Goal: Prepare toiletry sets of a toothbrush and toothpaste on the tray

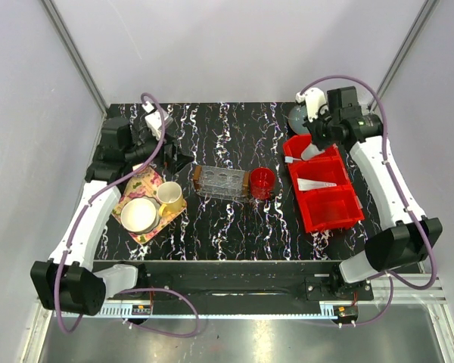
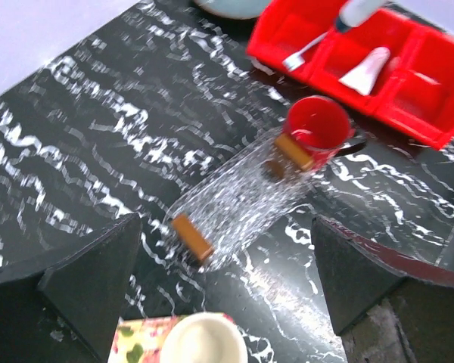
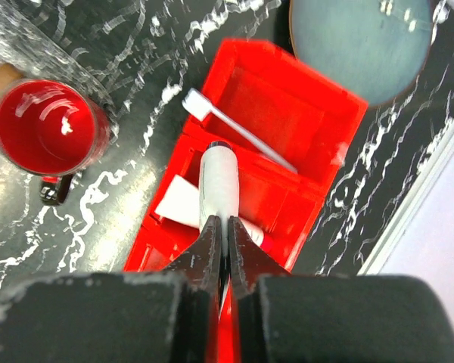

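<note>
White toothpaste point(image 3: 218, 181) is hanging, pinched by its crimp in the right gripper point(image 3: 221, 227), over the bin point(image 3: 272, 98) at the table's point(image 1: 212, 227) right edge. Seemingly it is needing carrying to the mid-table tray point(image 1: 222, 184). Left gripper point(image 2: 225, 221) is hovering agape.

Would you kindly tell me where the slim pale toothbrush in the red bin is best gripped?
Probably mid-handle, from straight above, closing across the shaft. The slim pale toothbrush lies slanted in the far compartment of the red plastic bin, head resting over the rim, so the handle looks raised off the floor.
</note>
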Available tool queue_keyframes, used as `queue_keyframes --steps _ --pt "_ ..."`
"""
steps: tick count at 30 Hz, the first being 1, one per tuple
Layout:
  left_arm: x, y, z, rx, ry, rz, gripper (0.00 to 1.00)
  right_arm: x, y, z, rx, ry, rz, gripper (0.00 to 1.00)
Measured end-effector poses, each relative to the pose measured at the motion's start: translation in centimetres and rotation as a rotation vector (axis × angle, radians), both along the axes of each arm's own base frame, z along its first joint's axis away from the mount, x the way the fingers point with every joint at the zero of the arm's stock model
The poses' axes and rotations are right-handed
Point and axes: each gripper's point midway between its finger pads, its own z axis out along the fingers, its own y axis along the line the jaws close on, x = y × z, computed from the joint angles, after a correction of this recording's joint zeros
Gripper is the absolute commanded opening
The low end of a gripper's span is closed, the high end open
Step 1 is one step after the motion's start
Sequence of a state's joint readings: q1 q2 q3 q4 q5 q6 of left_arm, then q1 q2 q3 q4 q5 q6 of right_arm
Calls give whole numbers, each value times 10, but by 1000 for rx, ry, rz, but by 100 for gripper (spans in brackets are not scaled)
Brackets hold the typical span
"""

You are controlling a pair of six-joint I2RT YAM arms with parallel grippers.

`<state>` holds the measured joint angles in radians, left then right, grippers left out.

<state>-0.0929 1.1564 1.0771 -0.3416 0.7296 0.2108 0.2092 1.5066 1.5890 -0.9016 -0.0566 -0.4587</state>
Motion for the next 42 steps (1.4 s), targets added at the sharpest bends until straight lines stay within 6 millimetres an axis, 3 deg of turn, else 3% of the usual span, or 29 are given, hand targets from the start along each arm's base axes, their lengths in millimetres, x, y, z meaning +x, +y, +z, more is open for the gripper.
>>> queue_keyframes --steps 5,9,16,20,28,34,42 --pt "-9 -44 38 -29 -59 -158 99 -7 20 55 71 -89 129 0" --pt "-12 -77 65 -37 -97 -259 99 -26 39 88 149 -115 256 0" --pt "-21 -126 90 -17 -167 -400 99 -66 76 124 314 -99 473 0" --pt "-23 -151 89 0 -183 -472 99 -83 90 135 387 -76 555 0" --pt "-32 -188 66 44 -160 -588 99 -103 111 146 470 -43 660 0" --pt "-36 -207 68 47 -183 -648 99 -113 119 147 499 -20 699 0" --pt "-53 -218 53 48 -133 -734 99 -114 120 150 504 -25 703 0"
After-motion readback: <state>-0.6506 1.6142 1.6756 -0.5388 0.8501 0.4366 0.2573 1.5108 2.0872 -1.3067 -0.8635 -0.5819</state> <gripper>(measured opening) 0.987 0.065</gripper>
